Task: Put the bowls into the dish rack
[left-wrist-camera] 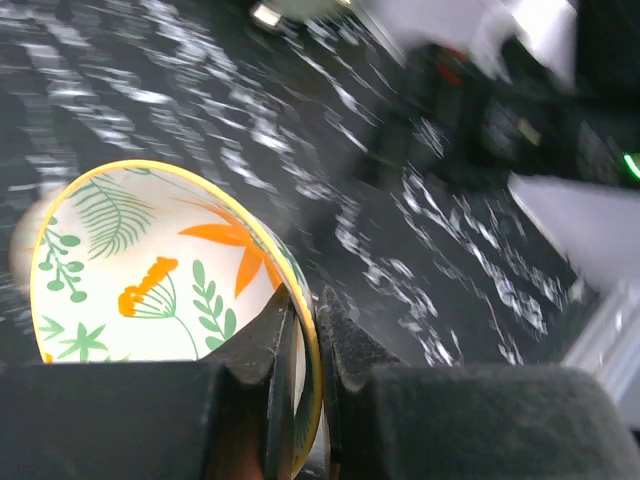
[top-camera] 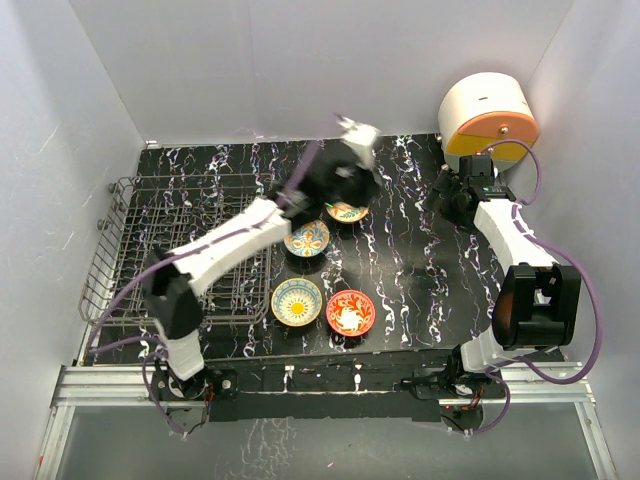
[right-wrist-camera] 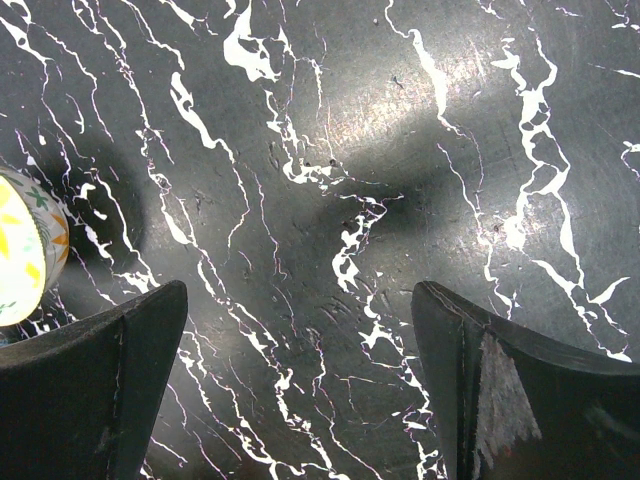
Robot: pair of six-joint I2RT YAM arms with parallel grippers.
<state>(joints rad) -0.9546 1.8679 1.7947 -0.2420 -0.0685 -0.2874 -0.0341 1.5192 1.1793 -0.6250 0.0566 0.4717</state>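
My left gripper is shut on the rim of a bowl at the middle back of the table. In the left wrist view that bowl is white inside with green leaves, orange flowers and a yellow rim, and it sits tilted between my fingers. Four more bowls rest on the table: a white one with orange and green, a blue-orange one, a yellow-blue one and a red one. The dark wire dish rack stands at the left, partly under my left arm. My right gripper is open and empty over bare table.
A white and orange round container stands at the back right corner. The table is black marble with white veins. White walls close in the left, back and right sides. The edge of a bowl on the table shows at the left of the right wrist view.
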